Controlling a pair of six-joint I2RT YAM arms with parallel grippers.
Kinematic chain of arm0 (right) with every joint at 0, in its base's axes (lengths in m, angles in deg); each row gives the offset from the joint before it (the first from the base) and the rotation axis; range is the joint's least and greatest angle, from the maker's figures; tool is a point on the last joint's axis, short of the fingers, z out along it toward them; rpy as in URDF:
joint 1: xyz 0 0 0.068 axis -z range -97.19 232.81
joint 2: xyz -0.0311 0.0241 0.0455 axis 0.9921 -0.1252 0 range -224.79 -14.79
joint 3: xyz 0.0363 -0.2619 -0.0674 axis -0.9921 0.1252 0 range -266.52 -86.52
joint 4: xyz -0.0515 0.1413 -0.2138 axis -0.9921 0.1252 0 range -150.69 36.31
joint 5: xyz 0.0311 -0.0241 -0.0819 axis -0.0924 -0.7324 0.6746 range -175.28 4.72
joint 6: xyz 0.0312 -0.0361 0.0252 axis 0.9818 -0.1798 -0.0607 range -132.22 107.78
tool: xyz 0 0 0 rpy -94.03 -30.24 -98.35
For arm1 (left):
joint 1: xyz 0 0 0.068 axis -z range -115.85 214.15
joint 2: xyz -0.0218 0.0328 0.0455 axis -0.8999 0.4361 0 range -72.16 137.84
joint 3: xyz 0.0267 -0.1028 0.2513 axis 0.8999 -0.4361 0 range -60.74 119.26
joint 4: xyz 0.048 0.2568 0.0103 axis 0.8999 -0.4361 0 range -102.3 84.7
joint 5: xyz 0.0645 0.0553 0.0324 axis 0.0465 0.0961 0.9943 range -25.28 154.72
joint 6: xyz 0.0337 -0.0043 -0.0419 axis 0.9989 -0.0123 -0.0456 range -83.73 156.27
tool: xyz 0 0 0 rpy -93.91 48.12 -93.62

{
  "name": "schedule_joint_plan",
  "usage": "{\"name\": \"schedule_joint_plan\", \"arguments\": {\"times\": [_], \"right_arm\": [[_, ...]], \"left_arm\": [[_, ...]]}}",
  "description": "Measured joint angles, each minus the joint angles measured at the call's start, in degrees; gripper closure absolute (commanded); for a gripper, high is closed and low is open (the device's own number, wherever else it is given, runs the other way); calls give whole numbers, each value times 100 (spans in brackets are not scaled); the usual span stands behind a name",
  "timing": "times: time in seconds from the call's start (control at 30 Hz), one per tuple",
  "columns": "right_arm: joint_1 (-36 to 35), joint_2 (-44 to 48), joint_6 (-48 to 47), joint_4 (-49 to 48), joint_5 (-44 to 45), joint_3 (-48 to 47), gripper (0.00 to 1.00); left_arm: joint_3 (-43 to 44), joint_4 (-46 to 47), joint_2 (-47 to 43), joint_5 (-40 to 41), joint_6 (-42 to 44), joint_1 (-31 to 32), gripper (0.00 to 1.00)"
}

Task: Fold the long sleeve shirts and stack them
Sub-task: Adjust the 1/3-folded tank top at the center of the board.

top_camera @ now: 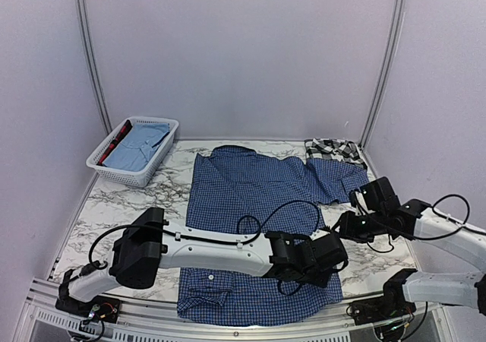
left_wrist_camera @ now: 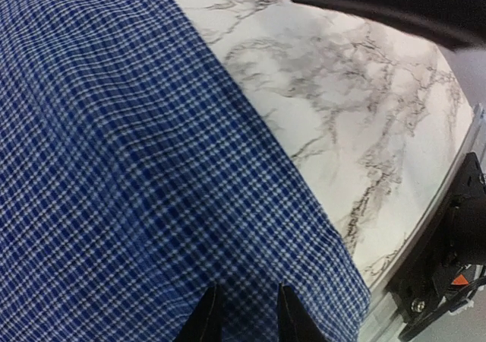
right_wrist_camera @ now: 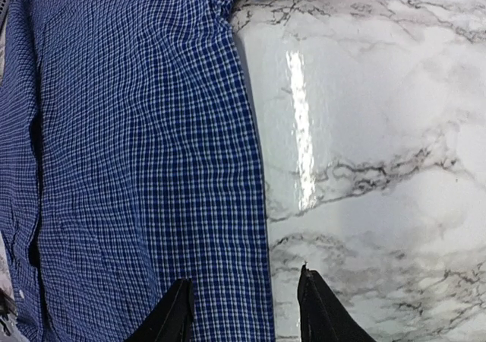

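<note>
Long sleeve shirts, two in all, lie on a white marble-patterned surface (top_camera: 114, 205) closed in by pale lilac wall panels (top_camera: 243, 53) with grey upright rails (top_camera: 89, 53). One dark blue fine-checked button-up shirt (top_camera: 243, 186) is spread across the middle, collar toward the far wall and its lower part reaching the near edge. One black-and-white plaid shirt (top_camera: 332, 149) sits bunched at the far right corner, just beside the blue shirt's sleeve.

One white slatted plastic basket (top_camera: 125, 176) stands at the far left, apart from both shirts. It holds a light blue cloth (top_camera: 140, 146) and a red-and-dark piece (top_camera: 120, 133) along its left side.

The left pincer (left_wrist_camera: 247, 315) is low over the blue shirt's near right part, jaws a narrow gap apart with checked cloth showing between them. The right pincer (right_wrist_camera: 243, 311) is partly open across the shirt's right edge, one finger over cloth and the other over bare marble.
</note>
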Motion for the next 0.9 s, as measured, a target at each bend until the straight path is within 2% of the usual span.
{"name": "schedule_joint_plan", "arguments": {"times": [0.1, 0.17, 0.33, 0.63, 0.9], "right_arm": [[-339, 625, 448, 291, 133, 212, 57], [-516, 1049, 726, 540, 275, 330, 61], [-896, 1464, 1250, 949, 487, 581, 62], [-2120, 1047, 2057, 1211, 811, 772, 65], [-2653, 710, 2496, 1189, 1056, 909, 70]], "left_arm": [[-297, -24, -181, 114, -96, -101, 75], [-372, -22, -243, 140, -122, -144, 75], [-457, -17, -334, 149, -153, -201, 75], [-601, 50, -337, 105, -155, -256, 75], [-955, 94, -339, 59, -157, -365, 75]]}}
